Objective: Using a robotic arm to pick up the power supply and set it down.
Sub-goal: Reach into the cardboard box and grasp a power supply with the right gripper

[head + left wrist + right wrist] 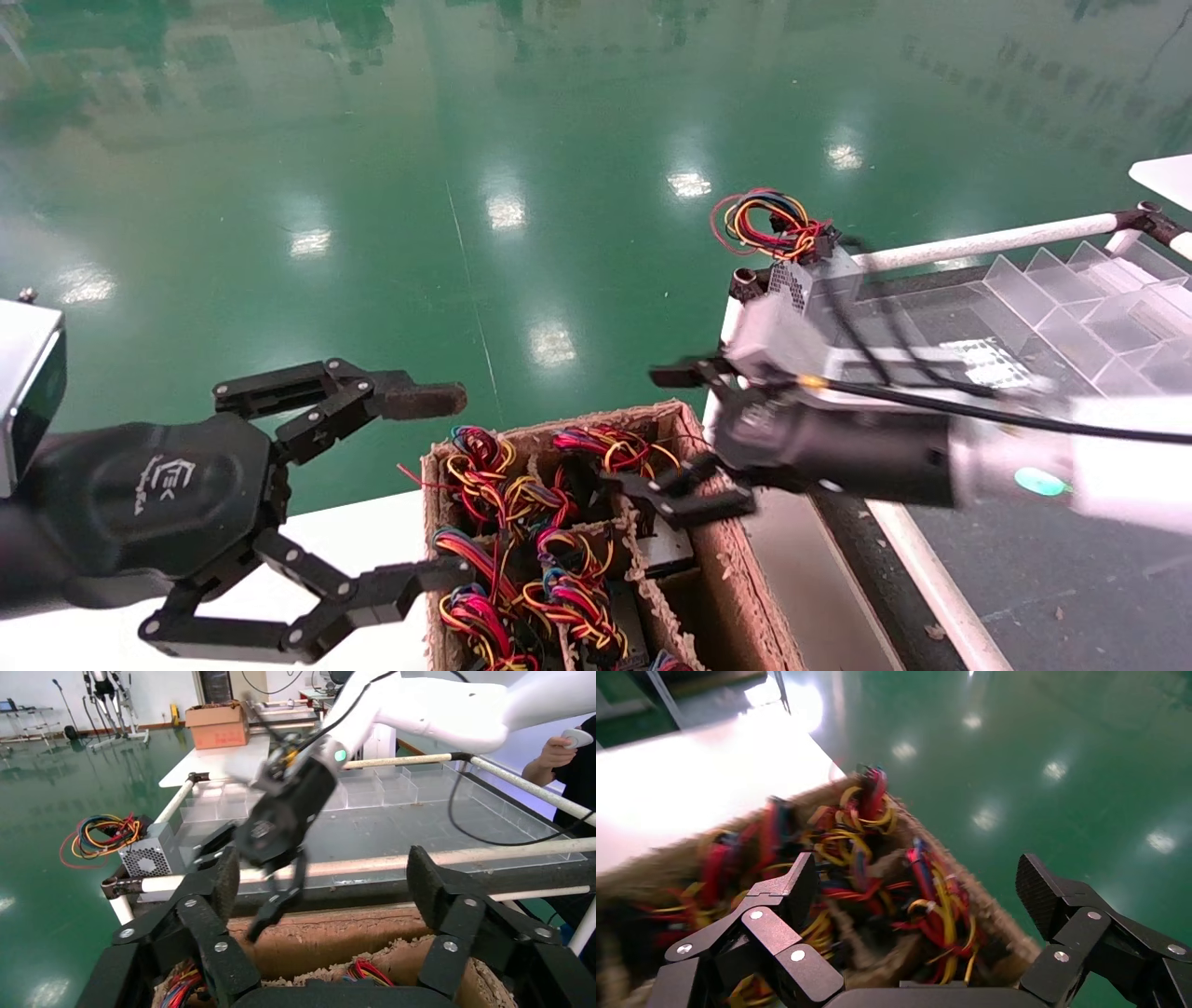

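Observation:
Several power supplies sit in the compartments of a brown cardboard box (717,596), mostly showing as wire bundles. The power supply (615,450) at the box's far right corner carries red, yellow and orange wires. My right gripper (680,438), on the white forearm with a green dot, hovers open just above that corner with nothing between its fingers. In the right wrist view the right gripper (919,881) looks down on the tangled wires (926,888). My left gripper (442,485) stays open at the box's left side.
Another grey box with a vent face (808,278) and coloured wires rests on the far left corner of the right-hand table (1071,578), also seen as the vent-faced box (144,857). Clear plastic dividers (1099,298) stand on that table. A white tabletop (354,540) lies left of the cardboard box.

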Controlling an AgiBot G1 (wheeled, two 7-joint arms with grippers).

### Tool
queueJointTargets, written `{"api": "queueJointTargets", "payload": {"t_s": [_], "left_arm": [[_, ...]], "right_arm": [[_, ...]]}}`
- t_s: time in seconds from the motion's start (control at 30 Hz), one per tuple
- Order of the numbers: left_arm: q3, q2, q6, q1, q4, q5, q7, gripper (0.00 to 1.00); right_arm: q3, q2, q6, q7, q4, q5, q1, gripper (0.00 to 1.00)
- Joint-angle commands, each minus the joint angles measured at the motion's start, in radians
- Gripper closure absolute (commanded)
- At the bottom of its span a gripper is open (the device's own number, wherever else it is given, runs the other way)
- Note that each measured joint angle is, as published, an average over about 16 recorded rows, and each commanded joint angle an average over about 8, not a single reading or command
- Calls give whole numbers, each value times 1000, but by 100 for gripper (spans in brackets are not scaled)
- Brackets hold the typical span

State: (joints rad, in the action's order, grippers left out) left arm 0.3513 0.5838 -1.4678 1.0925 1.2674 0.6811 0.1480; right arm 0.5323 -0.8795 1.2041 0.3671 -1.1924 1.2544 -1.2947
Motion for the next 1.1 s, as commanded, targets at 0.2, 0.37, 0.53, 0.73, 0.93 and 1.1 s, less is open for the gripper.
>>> {"api": "queueJointTargets", "payload": {"t_s": [0.2,0.37,0.53,0.73,0.93,1.1], "left_arm": [[0,0,0,0,0,0,0,0],[0,0,0,0,0,0,0,0],[0,0,0,0,0,0,0,0],[0,0,0,0,0,0,0,0],[0,0,0,0,0,0,0,0],[0,0,0,0,0,0,0,0]], "right_arm": [[86,-117,-53,41,55,160,-86,100],[111,-139,-85,41,37,217,-80,100],[124,-139,-127,43,-1,265,-57,100],[132,-137,-170,41,-41,304,-25,100],[136,-139,-202,34,-54,328,-5,100],[133,-140,-230,24,-65,340,9,100]]}}
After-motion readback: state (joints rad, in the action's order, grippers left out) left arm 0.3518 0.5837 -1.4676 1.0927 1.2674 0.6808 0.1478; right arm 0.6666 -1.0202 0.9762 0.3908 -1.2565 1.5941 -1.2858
